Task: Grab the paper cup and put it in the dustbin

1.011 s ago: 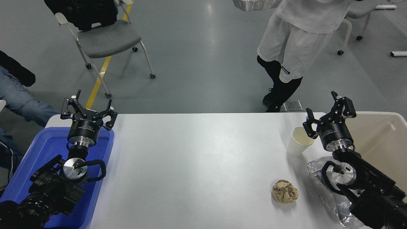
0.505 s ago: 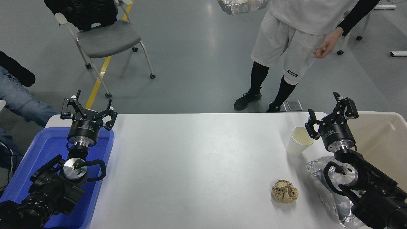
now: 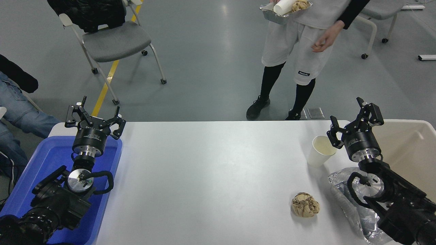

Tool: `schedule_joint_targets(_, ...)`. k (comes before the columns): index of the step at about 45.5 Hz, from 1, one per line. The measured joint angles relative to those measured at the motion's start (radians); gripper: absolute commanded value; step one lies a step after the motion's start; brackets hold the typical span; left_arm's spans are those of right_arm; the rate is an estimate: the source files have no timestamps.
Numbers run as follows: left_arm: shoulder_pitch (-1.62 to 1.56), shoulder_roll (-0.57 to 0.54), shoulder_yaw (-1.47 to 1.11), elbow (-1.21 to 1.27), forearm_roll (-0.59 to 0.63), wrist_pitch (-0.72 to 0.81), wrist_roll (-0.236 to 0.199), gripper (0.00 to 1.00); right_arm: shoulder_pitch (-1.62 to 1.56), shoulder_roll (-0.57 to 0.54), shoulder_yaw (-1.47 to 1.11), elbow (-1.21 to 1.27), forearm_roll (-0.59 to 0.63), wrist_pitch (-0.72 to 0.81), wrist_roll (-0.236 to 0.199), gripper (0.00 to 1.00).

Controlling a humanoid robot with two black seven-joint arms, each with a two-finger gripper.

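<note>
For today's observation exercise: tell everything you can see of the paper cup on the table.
The paper cup is small, plain white and tapered, with a rolled rim and a cream inside that looks empty. It stands upright on the white table near the far right, just left of the open right gripper; whether they touch cannot be told.

We see the paper cup [image 3: 321, 151] standing on the table [image 3: 211, 177], near its far right side. The dustbin [image 3: 412, 149] is to the right of it, the paper ball [image 3: 305, 204] sits closer to us, and the tray [image 3: 41, 170] lies at the left end.
</note>
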Motion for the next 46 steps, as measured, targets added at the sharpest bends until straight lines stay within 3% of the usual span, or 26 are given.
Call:
schedule_joint_targets(10, 0.000, 0.000, 0.000, 0.000, 0.000, -0.003, 0.000, 0.99, 0.075, -0.109, -0.197, 0.006, 0.057, -0.054, 0.001, 1.00)
schedule_joint_targets(31, 0.000, 0.000, 0.000, 0.000, 0.000, -0.004, 0.000, 0.99, 0.423, -0.343, -0.904, 0.026, 0.126, -0.050, -0.001, 1.00)
schedule_joint_targets(46, 0.000, 0.000, 0.000, 0.000, 0.000, -0.005, 0.000, 0.99, 0.667, -0.426, -1.107, 0.033, 0.125, -0.033, -0.001, 1.00)
